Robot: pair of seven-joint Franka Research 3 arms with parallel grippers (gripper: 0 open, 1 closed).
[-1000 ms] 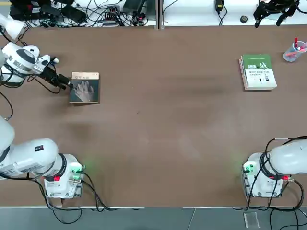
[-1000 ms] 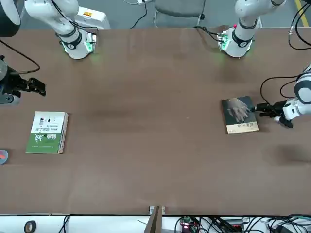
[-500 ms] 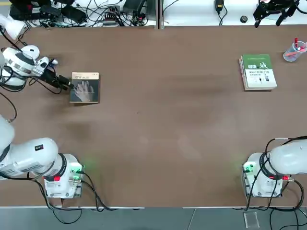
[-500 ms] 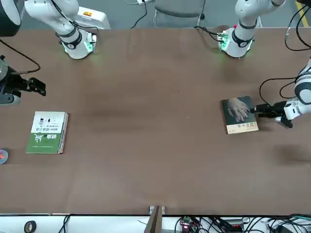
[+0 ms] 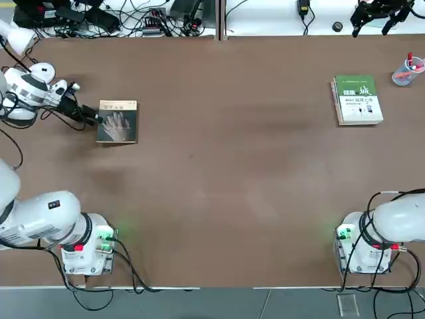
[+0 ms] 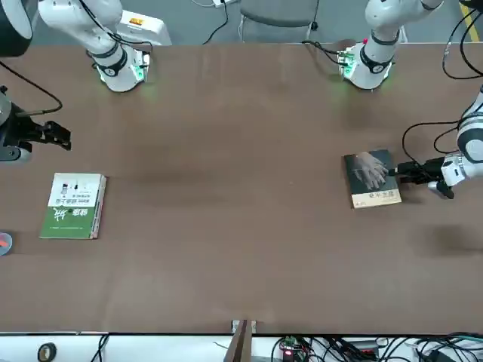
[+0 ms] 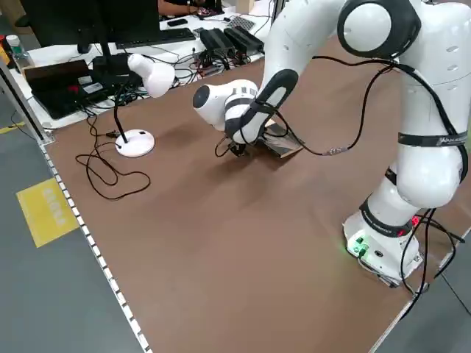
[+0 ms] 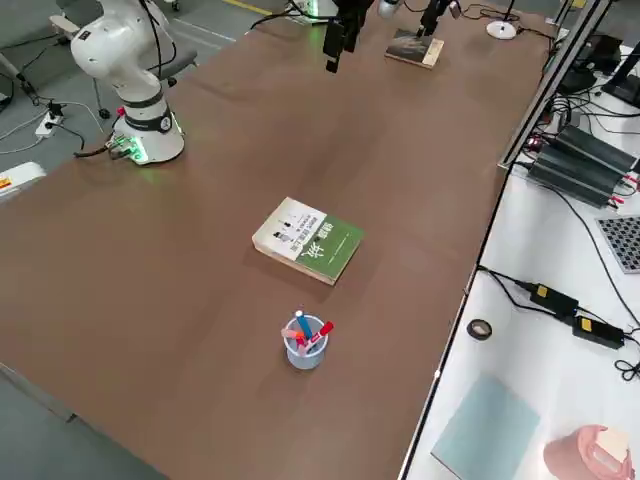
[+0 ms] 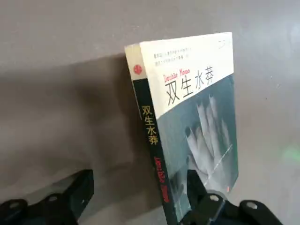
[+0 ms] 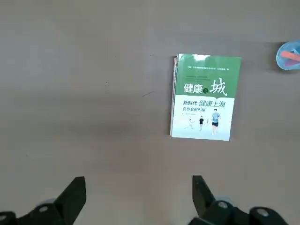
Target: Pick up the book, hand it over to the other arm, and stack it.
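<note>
Step in hand, judged: first pick-up of the book (image 5: 117,121), a thin dark grey-green paperback with a pale hand on the cover, lying flat on the table (image 5: 226,173) near the robot's far-left corner. The left gripper (image 5: 93,117) is held low and tilted steeply down at the book's spine side. For a sound pick, one finger should be brought over the cover and the other worked under the spine edge; the book is thin and flat on the wood, so it may be pushed along rather than caught if the lower finger rides too high. A slow closure is advised, with lift delayed until the edge is seen seated between the pads

Tool state: jaws of the left gripper are spread wide. In the left wrist view one fingertip (image 9: 199,197) overlaps the cover's near corner, the other (image 9: 77,190) is clear of the spine; contact cannot be confirmed. Nothing is gripped

The right gripper (image 6: 54,135) is parked aloft, jaws apart and empty, above the green-and-white book (image 5: 357,99), the likely stacking target
</note>
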